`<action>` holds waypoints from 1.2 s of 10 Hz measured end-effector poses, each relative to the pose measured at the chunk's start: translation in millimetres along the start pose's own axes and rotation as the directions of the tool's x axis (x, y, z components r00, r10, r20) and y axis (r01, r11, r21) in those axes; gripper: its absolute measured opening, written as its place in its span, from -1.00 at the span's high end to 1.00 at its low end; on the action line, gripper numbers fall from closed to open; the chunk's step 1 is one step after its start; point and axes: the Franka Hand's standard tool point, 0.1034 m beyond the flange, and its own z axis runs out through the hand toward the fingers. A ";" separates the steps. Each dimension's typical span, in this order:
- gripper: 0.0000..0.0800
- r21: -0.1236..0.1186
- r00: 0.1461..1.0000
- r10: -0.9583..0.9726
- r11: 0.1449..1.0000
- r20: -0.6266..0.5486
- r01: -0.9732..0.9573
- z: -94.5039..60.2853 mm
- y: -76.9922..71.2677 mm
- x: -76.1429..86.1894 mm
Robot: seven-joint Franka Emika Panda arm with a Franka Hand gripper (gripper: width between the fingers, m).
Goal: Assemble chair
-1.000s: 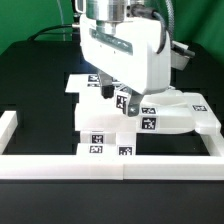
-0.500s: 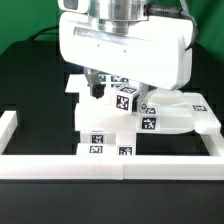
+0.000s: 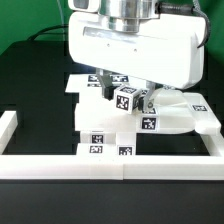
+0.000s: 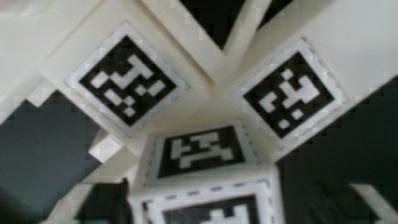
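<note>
A small white chair block [image 3: 126, 97] with a black-and-white tag stands on top of the other chair pieces. My gripper [image 3: 127, 99] comes down over it, and a dark finger is on each side, but it is not yet shut on the block. In the wrist view the same block [image 4: 210, 203] sits in the space between my gripper's [image 4: 208, 212] dark pads. Beyond it are larger tagged chair faces [image 4: 128, 80]. A chunky chair piece [image 3: 102, 128] with several tags sits below on the exterior view's left. Another rounded chair piece [image 3: 180, 116] lies to the right.
Long low white rails run along the front [image 3: 110, 166], the exterior view's left [image 3: 8, 124] and right [image 3: 214, 142]. The marker board [image 3: 76, 87] lies flat behind the chair pieces. The black table shows beyond the rails.
The arm shifted toward the exterior view's right and settled over the small block. The fingers, wide apart before, are closing in on the block's sides.
</note>
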 end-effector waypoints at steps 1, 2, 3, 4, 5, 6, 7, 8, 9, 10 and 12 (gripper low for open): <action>0.04 0.000 1.000 0.000 1.000 0.000 0.000 0.1 0.2 0.1; 0.29 0.000 1.000 0.000 1.000 0.000 0.000 0.1 0.3 0.2; 0.29 0.000 1.000 0.001 1.000 0.000 -0.001 0.1 0.4 0.3; 0.29 0.000 1.000 0.025 1.000 0.000 -0.025 0.1 0.4 0.3; 0.29 0.000 1.000 0.024 1.000 0.000 -0.024 0.1 0.5 0.4; 0.29 0.000 0.998 0.060 0.998 0.000 -0.060 0.1 0.4 0.4; 0.29 0.001 0.990 0.142 0.990 0.001 -0.142 0.1 0.4 0.3; 0.29 0.001 0.975 0.222 0.975 0.001 -0.222 0.0 0.3 0.4; 0.29 0.001 0.960 0.281 0.960 0.001 -0.281 0.0 0.4 0.5; 0.29 0.001 0.937 0.348 0.937 0.001 -0.348 -0.1 0.5 0.6; 0.29 0.001 0.897 0.442 0.897 0.001 -0.442 -0.1 0.6 0.8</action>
